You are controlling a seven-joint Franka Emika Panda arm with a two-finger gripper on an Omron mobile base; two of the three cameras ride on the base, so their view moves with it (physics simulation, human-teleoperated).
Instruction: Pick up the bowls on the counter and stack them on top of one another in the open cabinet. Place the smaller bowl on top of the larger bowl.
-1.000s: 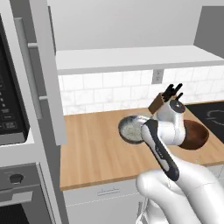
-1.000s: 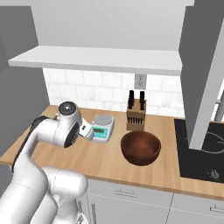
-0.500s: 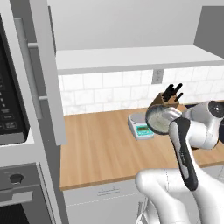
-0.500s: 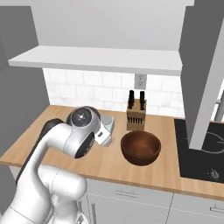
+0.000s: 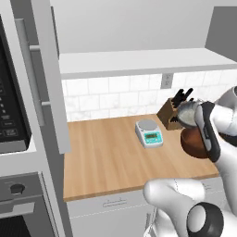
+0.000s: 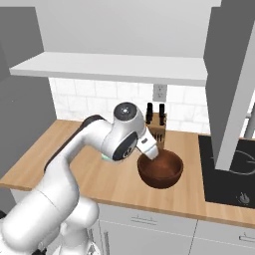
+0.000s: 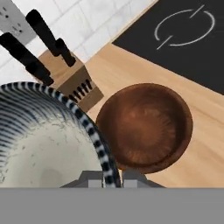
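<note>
Swung right over the larger bowl, my hand pinches the smaller bowl by its thin, probably slippery rim.

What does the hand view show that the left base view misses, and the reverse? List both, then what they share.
The hand view adds the black cooktop with its ring marking, plus a look down into the brown bowl and the grey bowl's speckled inside.

The left base view adds the kitchen scale, the white cabinet shelf above the tiles, and the microwave.

Both share the grey bowl held by its rim in the gripper, the brown bowl, the knife block, the wall outlet and the wooden counter.
</note>
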